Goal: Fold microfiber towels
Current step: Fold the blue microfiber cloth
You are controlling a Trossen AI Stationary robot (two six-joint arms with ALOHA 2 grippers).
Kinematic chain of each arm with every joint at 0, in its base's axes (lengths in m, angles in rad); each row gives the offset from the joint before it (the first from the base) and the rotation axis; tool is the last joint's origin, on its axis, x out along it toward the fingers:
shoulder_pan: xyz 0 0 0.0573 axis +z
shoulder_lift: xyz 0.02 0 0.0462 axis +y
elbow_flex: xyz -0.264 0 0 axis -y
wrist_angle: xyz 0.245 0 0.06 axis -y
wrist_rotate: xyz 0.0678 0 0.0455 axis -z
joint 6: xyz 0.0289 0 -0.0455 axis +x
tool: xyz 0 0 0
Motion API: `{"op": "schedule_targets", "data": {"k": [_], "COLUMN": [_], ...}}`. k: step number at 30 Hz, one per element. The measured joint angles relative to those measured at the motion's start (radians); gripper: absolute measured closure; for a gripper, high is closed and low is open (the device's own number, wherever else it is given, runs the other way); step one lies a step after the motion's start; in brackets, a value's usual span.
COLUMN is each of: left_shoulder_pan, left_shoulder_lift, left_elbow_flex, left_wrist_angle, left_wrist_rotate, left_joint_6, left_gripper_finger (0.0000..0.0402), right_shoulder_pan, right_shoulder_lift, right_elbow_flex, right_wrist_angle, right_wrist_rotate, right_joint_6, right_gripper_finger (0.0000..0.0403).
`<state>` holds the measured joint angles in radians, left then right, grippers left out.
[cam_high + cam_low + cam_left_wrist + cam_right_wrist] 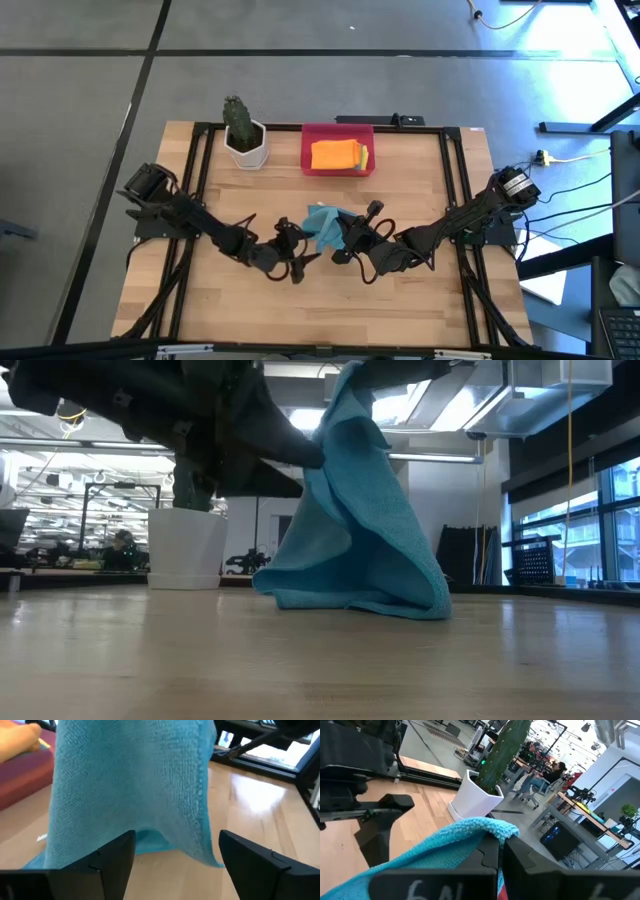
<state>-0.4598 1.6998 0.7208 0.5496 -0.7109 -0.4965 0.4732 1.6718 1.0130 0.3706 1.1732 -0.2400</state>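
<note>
My right gripper jaws pinch the soft teal-blue microfiber towel, lifting it to hang. Left gripper jaws gape just before its lower edge, ready to grab.

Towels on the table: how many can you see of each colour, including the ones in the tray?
Teal-blue towel, pinched at a corner by the right gripper and hanging to the table: 1
Orange towel in the red tray: 1
Yellow towel, an edge showing beside the orange: 1
Blue-grey towel, an edge showing between the orange and the yellow: 1
Total visible: 4
</note>
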Motion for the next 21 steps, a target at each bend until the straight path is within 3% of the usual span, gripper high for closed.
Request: {"op": "schedule_targets", "data": {"k": [10,14,21], "left_shoulder_pan": [0.059,0.063,0.058], "left_shoulder_lift": [0.046,0.046,0.041], "left_elbow_flex": [0.0,0.0,0.0], "left_wrist_angle": [0.003,0.001,-0.12], "left_wrist_rotate": [-0.005,-0.005,-0.005], "left_joint_6": [-0.051,-0.019,0.007], "left_gripper_finger": [0.0147,0.0198,0.0331], "right_shoulder_pan": [0.0,0.0,0.005], "right_shoulder_lift": [0.0,0.0,0.0], "right_elbow_flex": [0.0,0.0,0.0], "right_wrist_angle": [-0.01,-0.028,-0.059], "right_wrist_rotate": [-0.016,-0.016,-0.018], "right_joint_6": [0.0,0.0,0.009], "right_gripper_finger": [0.0393,0.0393,0.0393]}}
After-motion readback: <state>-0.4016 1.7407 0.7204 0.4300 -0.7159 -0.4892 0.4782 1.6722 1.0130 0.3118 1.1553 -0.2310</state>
